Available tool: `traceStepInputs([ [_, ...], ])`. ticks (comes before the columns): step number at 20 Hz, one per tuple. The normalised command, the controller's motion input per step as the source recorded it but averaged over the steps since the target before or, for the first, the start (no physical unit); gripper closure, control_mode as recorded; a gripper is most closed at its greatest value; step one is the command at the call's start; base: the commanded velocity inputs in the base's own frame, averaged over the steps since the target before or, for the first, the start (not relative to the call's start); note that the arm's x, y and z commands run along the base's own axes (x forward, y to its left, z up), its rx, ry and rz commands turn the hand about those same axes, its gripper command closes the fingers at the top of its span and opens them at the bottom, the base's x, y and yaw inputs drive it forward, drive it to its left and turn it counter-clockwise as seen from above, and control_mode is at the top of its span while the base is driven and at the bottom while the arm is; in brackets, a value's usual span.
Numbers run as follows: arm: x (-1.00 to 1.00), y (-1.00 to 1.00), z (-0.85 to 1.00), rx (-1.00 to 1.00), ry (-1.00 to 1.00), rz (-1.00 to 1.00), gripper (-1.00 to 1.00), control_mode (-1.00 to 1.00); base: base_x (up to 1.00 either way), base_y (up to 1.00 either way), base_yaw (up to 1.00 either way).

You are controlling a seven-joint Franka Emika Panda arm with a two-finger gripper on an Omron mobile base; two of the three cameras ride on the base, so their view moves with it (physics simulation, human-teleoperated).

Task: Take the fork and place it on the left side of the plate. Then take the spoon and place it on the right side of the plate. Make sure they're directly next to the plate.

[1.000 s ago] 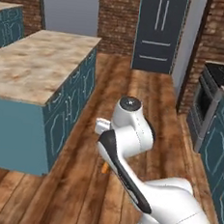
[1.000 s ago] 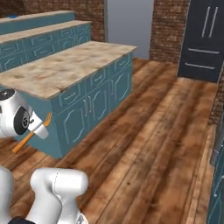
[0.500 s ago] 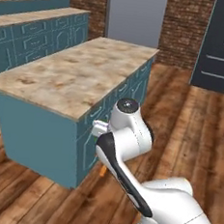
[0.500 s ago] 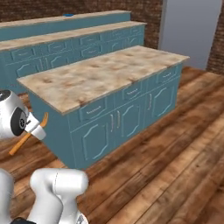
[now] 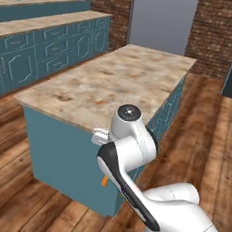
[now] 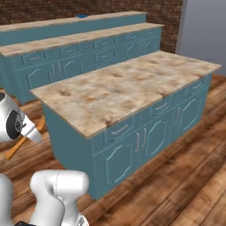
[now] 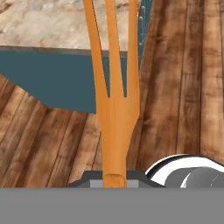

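Fork (image 7: 114,109) pinched in gripper (image 7: 114,180): jaws pressed together on the upper part of the orange handle, tines running up and away from the hand in hand view. Behind the tines in that view: teal side and marbled top edge of the kitchen island (image 7: 52,78), wooden floor (image 7: 183,96) to the right. Right base view shows the fork (image 6: 25,136) slanting beside the arm's white wrist at the left edge, held in the air above the floor and apart from the island (image 6: 123,88). Left base view shows a small orange bit of it (image 5: 104,181) below the arm's elbow, in front of the island's teal wall. A small blue object, probably the plate (image 6: 81,16), sits on the far back counter (image 6: 66,26); too small to confirm.
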Motion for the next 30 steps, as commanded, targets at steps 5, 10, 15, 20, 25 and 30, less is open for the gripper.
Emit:
traceStepInputs([
  [5,0.0,0.0,0.0,0.0,0.0,0.0,1.0,1.0,1.0,1.0,0.0],
  [10,0.0,0.0,0.0,0.0,0.0,0.0,1.0,1.0,1.0,1.0,0.0],
  [15,0.0,0.0,0.0,0.0,0.0,0.0,1.0,1.0,1.0,1.0,0.0],
  [20,0.0,0.0,0.0,0.0,0.0,0.0,1.0,1.0,1.0,1.0,0.0],
  [25,0.0,0.0,0.0,0.0,0.0,0.0,1.0,1.0,1.0,1.0,-0.03],
  [30,0.0,0.0,0.0,0.0,0.0,0.0,1.0,1.0,1.0,1.0,-0.13],
])
